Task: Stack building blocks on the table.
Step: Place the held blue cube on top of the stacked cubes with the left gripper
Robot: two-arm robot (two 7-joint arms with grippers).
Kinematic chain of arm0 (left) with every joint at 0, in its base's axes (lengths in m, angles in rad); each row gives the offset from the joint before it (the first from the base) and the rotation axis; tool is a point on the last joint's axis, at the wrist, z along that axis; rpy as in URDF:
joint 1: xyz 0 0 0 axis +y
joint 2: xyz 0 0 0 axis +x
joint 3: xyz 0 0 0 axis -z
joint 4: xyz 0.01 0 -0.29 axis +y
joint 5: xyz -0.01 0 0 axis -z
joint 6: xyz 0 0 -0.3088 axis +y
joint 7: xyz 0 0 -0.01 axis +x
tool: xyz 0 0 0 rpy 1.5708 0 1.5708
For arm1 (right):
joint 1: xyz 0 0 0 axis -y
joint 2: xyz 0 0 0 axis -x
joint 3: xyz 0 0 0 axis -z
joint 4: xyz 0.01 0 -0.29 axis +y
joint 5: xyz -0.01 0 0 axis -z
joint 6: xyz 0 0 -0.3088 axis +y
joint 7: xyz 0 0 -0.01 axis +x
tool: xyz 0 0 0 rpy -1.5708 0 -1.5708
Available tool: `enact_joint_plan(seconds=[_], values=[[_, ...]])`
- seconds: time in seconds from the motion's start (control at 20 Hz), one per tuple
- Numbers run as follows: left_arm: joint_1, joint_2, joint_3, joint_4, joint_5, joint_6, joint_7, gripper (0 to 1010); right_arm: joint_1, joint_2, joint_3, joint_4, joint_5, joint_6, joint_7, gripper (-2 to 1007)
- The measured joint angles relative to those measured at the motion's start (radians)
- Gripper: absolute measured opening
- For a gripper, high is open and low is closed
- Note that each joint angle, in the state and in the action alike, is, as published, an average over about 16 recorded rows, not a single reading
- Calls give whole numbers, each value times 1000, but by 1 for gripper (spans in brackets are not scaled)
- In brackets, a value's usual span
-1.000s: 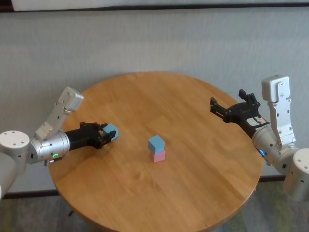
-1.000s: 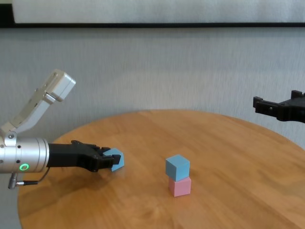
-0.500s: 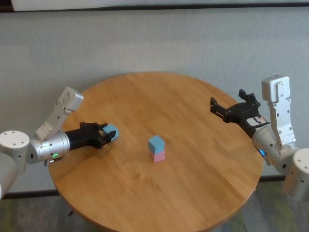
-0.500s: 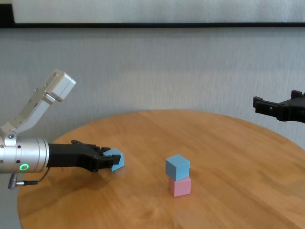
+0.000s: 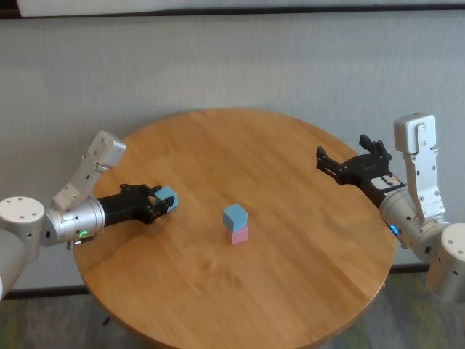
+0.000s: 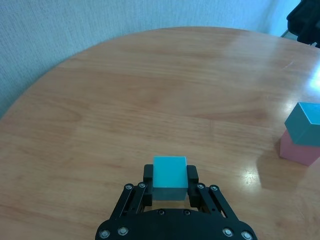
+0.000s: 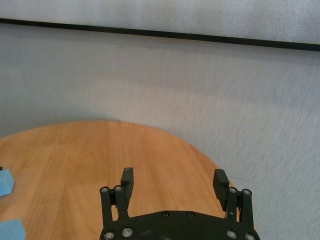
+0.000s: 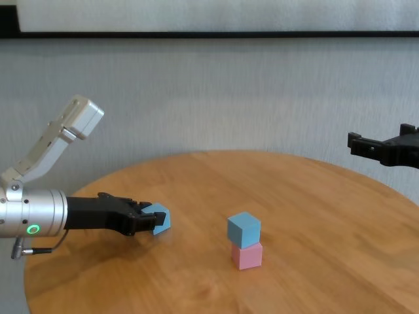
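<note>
Three small matte cubes with plain flat faces are on the round table, whose top is honey-brown wood-grain planking with a soft sheen. Near the middle of the head view a light blue block sits on a pink block, turned slightly askew on it. The second light blue block is at centre left of that frame, clamped between the black fingers of the left gripper, low at the tabletop (whether it touches the wood cannot be told). The left wrist view shows the same held cube pinched on two opposite sides, with the two-block stack at the right edge of the frame.

The right gripper hangs above the table's rim at centre right of the head view, its black fingers standing wide apart with nothing between them.

Behind the table runs a pale grey, finely textured wall, capped near the top of the frame by a dark horizontal strip. Greyish floor shows at the bottom corners.
</note>
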Motion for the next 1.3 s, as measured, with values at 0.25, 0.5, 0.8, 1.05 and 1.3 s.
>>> enact_joint_plan(seconds=[0.25, 0.5, 0.8, 1.05, 1.3], values=[[0, 0, 0, 1, 0, 0, 0, 401, 0, 0, 0, 0, 0, 0, 0, 1004], [-1, -1, 0, 1, 1, -1, 0, 401, 0, 0, 0, 0, 0, 0, 0, 1004], [0, 0, 0, 0, 1, -1, 0, 401, 0, 0, 0, 0, 0, 0, 0, 1004], [5, 4, 3, -12, -11, 0, -2, 401, 0, 0, 0, 0, 0, 0, 0, 1004], [36, 26, 3, -84, -31, 25, 1, 401, 0, 0, 0, 0, 0, 0, 0, 1004]])
